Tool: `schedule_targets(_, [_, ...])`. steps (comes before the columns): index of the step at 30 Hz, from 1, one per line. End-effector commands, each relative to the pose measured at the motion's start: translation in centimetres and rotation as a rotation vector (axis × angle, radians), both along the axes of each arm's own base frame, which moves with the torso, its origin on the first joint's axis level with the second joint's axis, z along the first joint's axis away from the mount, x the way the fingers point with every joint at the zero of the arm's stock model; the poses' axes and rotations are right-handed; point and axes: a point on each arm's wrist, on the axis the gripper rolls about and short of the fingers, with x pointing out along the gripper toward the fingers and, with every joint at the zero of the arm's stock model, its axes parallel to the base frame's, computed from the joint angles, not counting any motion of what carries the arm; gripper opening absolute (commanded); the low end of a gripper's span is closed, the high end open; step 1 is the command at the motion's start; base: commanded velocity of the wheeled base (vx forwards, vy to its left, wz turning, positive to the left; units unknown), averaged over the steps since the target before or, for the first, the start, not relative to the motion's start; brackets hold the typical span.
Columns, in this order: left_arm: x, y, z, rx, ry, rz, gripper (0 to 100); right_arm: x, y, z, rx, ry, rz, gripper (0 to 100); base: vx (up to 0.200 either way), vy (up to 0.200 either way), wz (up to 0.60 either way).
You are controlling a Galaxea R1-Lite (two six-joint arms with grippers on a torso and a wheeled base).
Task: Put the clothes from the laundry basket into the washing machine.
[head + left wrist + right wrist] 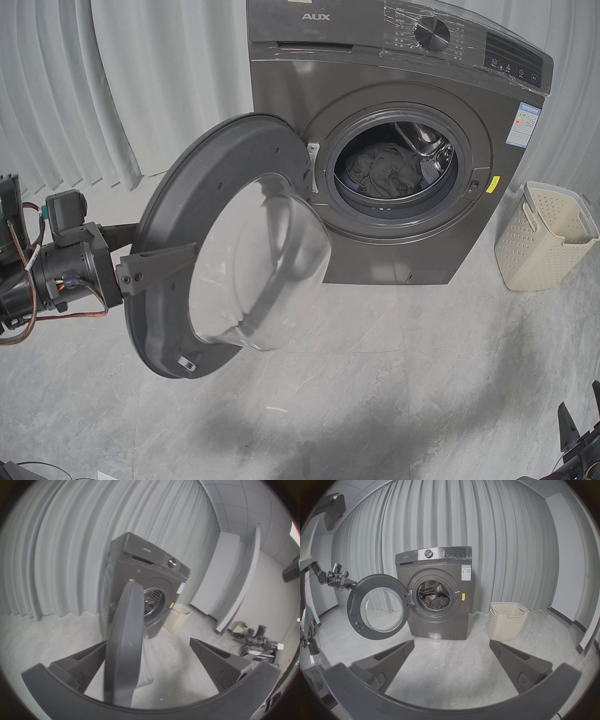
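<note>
A: Where is the washing machine (400, 187)?

B: It stands against the curtain (125, 81). Its round door (187, 206) is swung wide to the robot's left, hinged at the left edge of the opening.

A: And the room in front?

B: Grey floor (387, 387) stretches from the door's rim across to the laundry basket (544, 240), which stands near the machine's right side.

A: The clothes?

B: Dark clothes (384, 170) lie inside the drum.

A: The end effectors?

B: The left end effector (148, 642) is spread wide. The door's rim stands between its fingers, unclamped. The right end effector (451, 642) gapes wide too, empty, well apart from the machine.
</note>
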Motion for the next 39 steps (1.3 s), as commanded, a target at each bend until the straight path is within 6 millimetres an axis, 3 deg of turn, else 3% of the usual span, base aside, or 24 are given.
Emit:
schedule_targets(1, [-4.3, -1.4, 1.1, -0.074, -0.011, -0.130, 100, 0.0, 0.0, -0.5, 0.000, 0.002, 0.000, 100, 0.000, 0.000, 0.00])
schedule_targets(9, [-4.8, -0.5, 1.0, -0.063, -0.042, 0.007, 100, 0.0, 0.0, -0.5, 0.000, 0.002, 0.000, 100, 0.000, 0.000, 0.00])
schedule_targets(12, [-2.2, -0.2, -0.5, 0.025, -0.023, 0.187, 100, 0.0, 0.0, -0.5, 0.000, 0.002, 0.000, 100, 0.000, 0.000, 0.00])
schedule_targets(18, [0.4, -1.3, -3.1, 0.140, 0.016, 0.232, 100, 0.0, 0.0, -0.5, 0.000, 0.002, 0.002, 100, 0.000, 0.000, 0.00])
schedule_targets(23, [1.1, -3.5, -3.9, 0.156, 0.038, 0.169, 100, 0.0, 0.0, -0.5, 0.000, 0.002, 0.003, 100, 0.000, 0.000, 0.00])
schedule_targets(26, [1.6, -6.2, -3.8, 0.156, 0.031, 0.115, 100, 0.0, 0.0, -0.5, 0.000, 0.002, 0.005, 100, 0.000, 0.000, 0.00])
schedule_targets(29, [2.4, -7.7, -3.8, 0.162, 0.028, 0.102, 100, 0.0, 0.0, -0.5, 0.000, 0.002, 0.005, 100, 0.000, 0.000, 0.00])
schedule_targets(39, [4.6, -11.0, -3.3, 0.148, 0.009, 0.079, 100, 0.0, 0.0, -0.5, 0.000, 0.002, 0.005, 100, 0.000, 0.000, 0.00])
